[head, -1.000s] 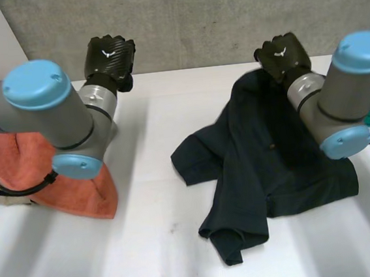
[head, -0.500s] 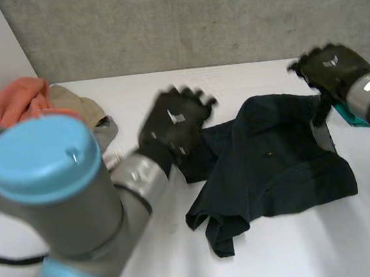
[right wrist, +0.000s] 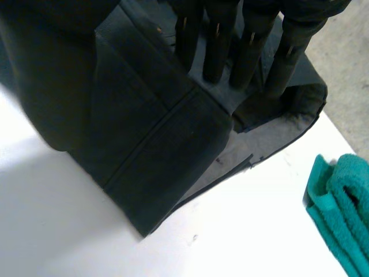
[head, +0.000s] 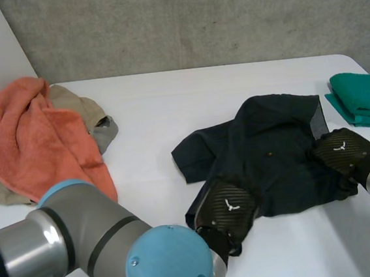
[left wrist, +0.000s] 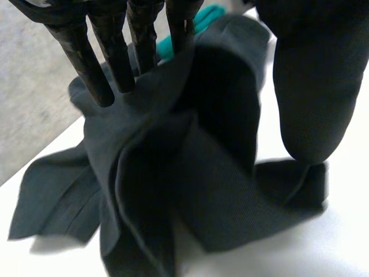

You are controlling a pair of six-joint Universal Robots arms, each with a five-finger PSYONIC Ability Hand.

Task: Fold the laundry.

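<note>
The dark garment (head: pixel 272 163) is seen lying crumpled on the white counter (head: pixel 168 101), right of the middle. The left hand (head: pixel 227 206) is held over its near left edge. There the fingers (left wrist: pixel 95 63) are held straight, tips just above bunched cloth, and the thumb is stood apart, so nothing is clasped. The right hand (head: pixel 340 151) is laid on the garment's right edge. Its fingers (right wrist: pixel 216 52) are likewise stretched straight, tips down on the fabric, released. A folded green towel (head: pixel 364 95) is found at the far right, near the garment. An orange towel (head: pixel 34 140) is heaped over a beige cloth (head: pixel 80 109) at the far left, well apart.
</note>
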